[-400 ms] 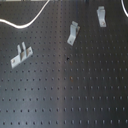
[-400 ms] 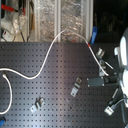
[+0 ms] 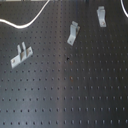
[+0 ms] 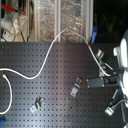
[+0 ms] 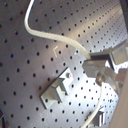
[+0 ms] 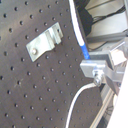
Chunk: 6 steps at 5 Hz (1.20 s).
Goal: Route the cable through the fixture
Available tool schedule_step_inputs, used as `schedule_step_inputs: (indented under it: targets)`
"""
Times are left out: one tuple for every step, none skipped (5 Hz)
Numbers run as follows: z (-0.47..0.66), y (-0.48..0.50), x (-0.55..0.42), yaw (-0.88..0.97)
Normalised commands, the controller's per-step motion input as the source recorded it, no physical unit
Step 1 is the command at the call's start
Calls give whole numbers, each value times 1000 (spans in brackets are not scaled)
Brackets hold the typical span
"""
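In the first exterior view, three grey metal brackets [image 3: 73, 33] sit on the black perforated board [image 3: 75, 95]. In the second exterior view, the thin white cable [image 4: 47, 55] curves toward the gripper [image 4: 111, 80]; its grip is unclear. Lead the cable low between bracket uprights.

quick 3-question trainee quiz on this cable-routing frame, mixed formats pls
1. True or false: in the first exterior view, the cable is threaded through a bracket.
2. How many brackets does the first exterior view show? A) two B) three C) five
3. Fill in: the board is a dark ____ plate.

Key: 1 false, the cable lies apart from all brackets; 2 B; 3 perforated.
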Motion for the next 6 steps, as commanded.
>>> schedule_step_inputs:
  targets:
    - [400, -4, -2, 151]
    - [371, 1, -3, 306]
    - [294, -70, -116, 400]
    - [255, -187, -230, 480]
    - [221, -225, -218, 360]
    - [330, 13, -53, 126]
